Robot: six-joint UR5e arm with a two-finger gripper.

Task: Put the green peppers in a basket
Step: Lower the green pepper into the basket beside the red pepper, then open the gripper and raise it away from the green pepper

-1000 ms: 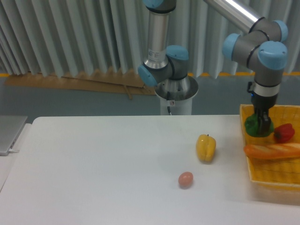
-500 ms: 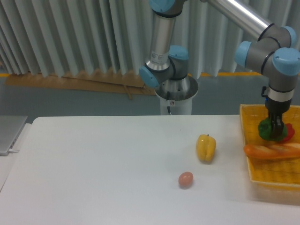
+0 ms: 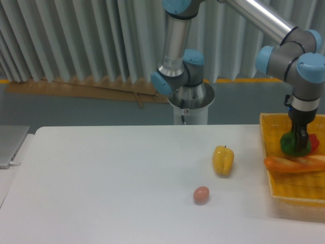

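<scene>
Right now I have the glossy dark-green bell pepper (image 3: 291,145) clamped in the jaws of the 2-finger gripper (image 3: 299,144), which comes straight down from above. Taking the bright yellow woven rectangular basket (image 3: 289,188) as my landmark, the pepper sits inside its rim, toward the far side, and I cannot tell whether it rests on the weave or hangs just above it. A small red pepper (image 3: 314,144) shows just beyond it, partly hidden, and a long orange bread loaf (image 3: 294,163) lies across the basket just on the near side. So, as I judge it, the release turns on 1 thing: the pepper is directly beneath the jaws with the loaf close in front. Outside the basket's near-left corner, on the white bench (image 3: 101,193), are a yellow bell pepper (image 3: 223,160) and a brown egg (image 3: 201,194).
</scene>
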